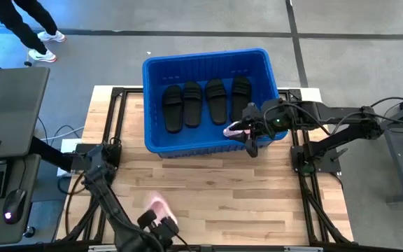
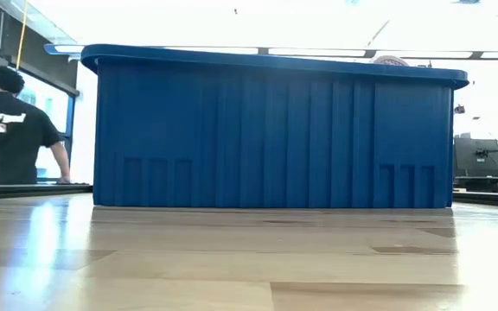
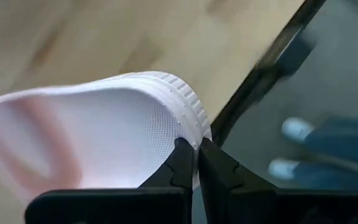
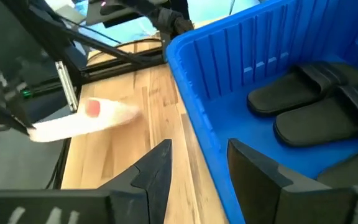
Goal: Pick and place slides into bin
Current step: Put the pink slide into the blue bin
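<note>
Gripping a light pink slide (image 3: 98, 137) by its ribbed rim, the left gripper (image 3: 196, 163) is clamping tight.
Four black slides (image 1: 205, 101) are lying in the blue bin (image 1: 156, 70); at its 4 o'clock corner, the right gripper (image 4: 197, 165) is partly open, a pink blur (image 1: 235, 129) partly hidden beside it.

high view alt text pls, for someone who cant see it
Seen from above, a blue bin at the far side of a wooden table holds four black slides side by side. The right gripper is at the bin's near right corner beside a pink slide, while the left gripper holds another pink slide near the table's front edge.
</note>
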Robot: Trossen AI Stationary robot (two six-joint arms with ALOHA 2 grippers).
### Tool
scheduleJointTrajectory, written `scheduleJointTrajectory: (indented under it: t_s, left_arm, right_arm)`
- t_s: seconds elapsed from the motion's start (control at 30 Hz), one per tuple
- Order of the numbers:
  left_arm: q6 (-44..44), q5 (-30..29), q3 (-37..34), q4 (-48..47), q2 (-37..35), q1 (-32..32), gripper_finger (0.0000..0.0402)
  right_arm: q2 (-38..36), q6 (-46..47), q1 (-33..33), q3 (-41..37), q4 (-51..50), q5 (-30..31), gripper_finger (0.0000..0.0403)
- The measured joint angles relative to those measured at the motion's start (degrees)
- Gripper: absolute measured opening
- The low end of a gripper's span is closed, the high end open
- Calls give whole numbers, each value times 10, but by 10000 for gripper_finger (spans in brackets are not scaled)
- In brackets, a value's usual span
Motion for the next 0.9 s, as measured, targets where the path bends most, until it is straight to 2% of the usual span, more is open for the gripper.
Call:
scheduleJointTrajectory:
  t_s: [0.17, 0.37, 0.53, 0.63, 0.7, 0.9]
  left_arm:
    - [55, -127, 1, 32, -57, 1, 0]
    - [238, -292, 0, 124, -126, 19, 0]
    - [390, -382, 1, 142, -177, 64, 0]
    - [466, -395, 1, 148, -203, 109, 0]
    - [503, -390, 1, 140, -215, 149, 0]
    - [561, -288, 1, 84, -218, 296, 0]
  right_arm:
    - [0, -9, 9, 0, -20, 2, 146]
    - [0, -38, 21, 0, -29, 8, 145]
    - [-3, -32, 37, 0, -35, 67, 145]
    - [-10, -32, 52, 0, -67, 128, 140]
    - [-16, -23, 60, 0, -87, 141, 136]
    - [-30, 88, 98, 0, -203, 79, 125]
